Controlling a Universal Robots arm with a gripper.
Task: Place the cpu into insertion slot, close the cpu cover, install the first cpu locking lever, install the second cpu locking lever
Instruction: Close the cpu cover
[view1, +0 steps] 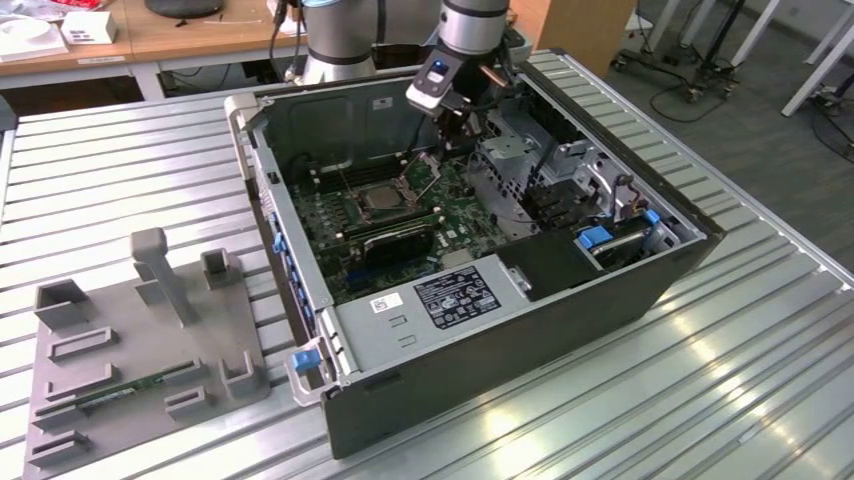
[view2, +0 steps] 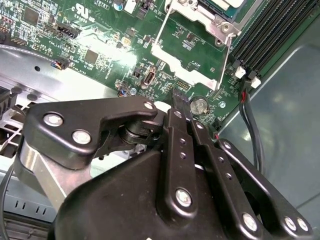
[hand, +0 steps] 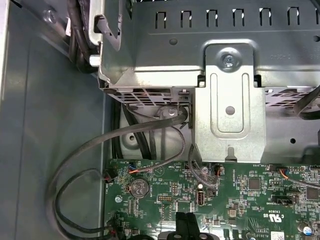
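Robotics lab / test workshop.
Slatted alu bench (view1: 747, 400) w/ opened PC case (view1: 534, 330) at centre, robot arm (view1: 470, 25) at 12 o'clock, grey jig tray (view1: 134, 340) at 8, wooden desks (view1: 200, 40) at 11, wheeled stands (view1: 687, 60) at 1.

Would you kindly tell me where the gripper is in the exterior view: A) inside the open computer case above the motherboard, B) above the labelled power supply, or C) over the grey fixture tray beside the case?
A: the gripper hangs inside the computer case, over the motherboard near the insertion slot.
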